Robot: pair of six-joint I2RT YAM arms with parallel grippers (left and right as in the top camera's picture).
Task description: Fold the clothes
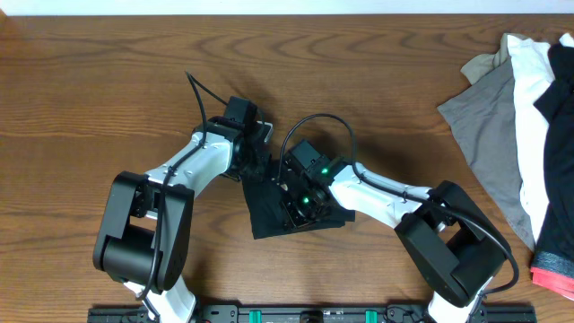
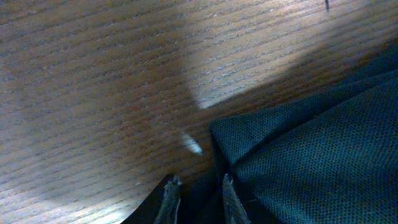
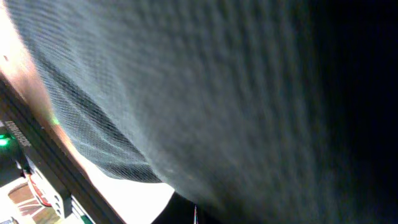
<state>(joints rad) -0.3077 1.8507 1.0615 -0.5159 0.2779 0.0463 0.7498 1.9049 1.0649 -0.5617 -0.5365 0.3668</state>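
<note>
Left wrist: left gripper jaws narrow, part open around the black garment's edge near a folded corner, low over the table. Right gripper closed, down on the same garment mid-table; hold unclear. Best: lift little, draw flat, match edges, avoid bunching.

A folded garment lay on the table, towards its near edge; the left gripper sat at the garment's far left corner, its fingers at that edge; the right gripper was over the garment's middle, right of the left one; a pile of clothes lay well to the garment's right, spilling past the table's right edge; a rail ran just before the garment, along the table's near edge.
</note>
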